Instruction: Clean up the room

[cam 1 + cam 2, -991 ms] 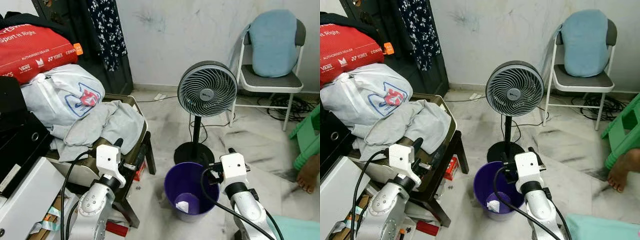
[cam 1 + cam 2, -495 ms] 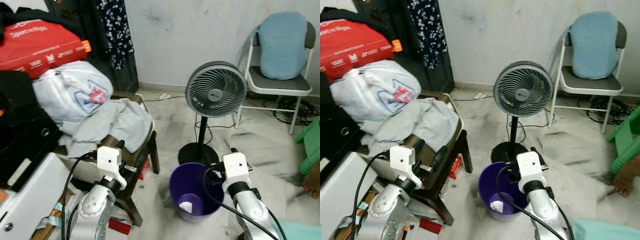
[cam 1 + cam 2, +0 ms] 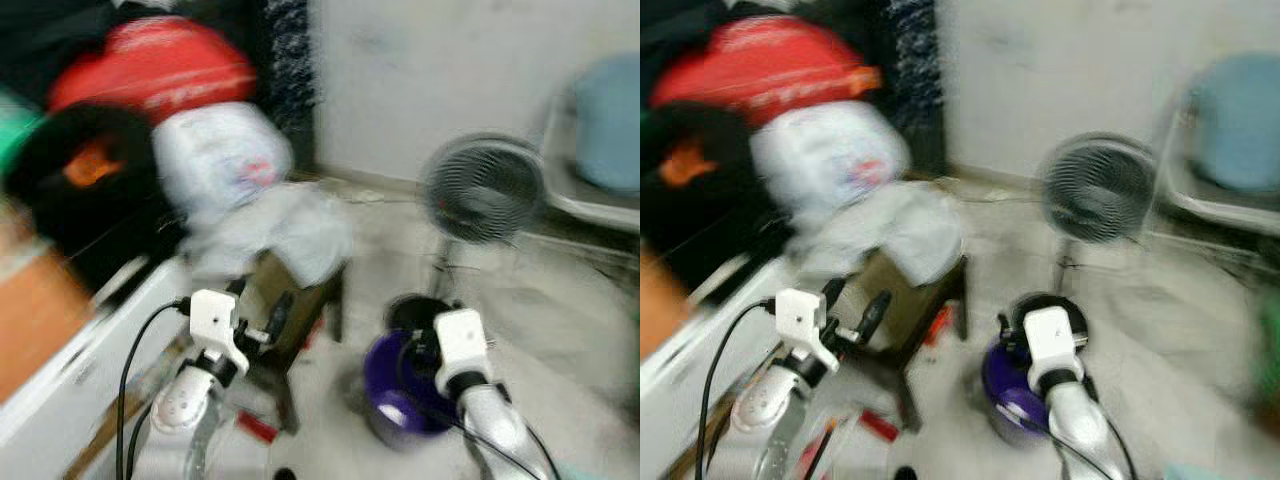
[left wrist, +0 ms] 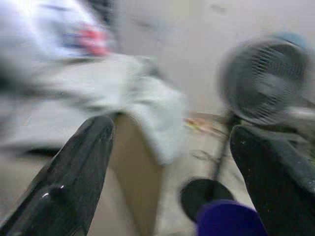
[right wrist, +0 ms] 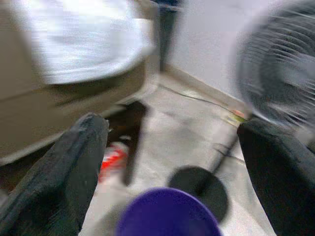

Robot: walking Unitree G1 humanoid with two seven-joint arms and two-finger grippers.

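The picture is blurred by motion. A purple bin (image 3: 395,400) with a pale scrap inside stands on the floor in front of me. My right gripper (image 3: 418,345) hovers over its near rim, open and empty, fingers (image 5: 83,162) wide apart. My left gripper (image 3: 258,298) is also open and empty, held in front of a small dark table (image 3: 300,300). A grey cloth (image 3: 290,225) is heaped on that table, with a white bag (image 3: 220,155) and a red bag (image 3: 150,65) behind it. The bin's rim (image 4: 226,219) sits low between the right fingers.
A standing fan (image 3: 485,190) is just behind the bin, its round black base (image 5: 199,187) on the floor. A chair with a blue cushion (image 3: 610,130) stands at the far right. White and orange furniture (image 3: 60,330) crowds the left. Red litter (image 5: 114,160) lies under the table.
The camera has swung left, so the whole scene has slid right and blurred. Both arms keep the same pose, open, relative to my body.
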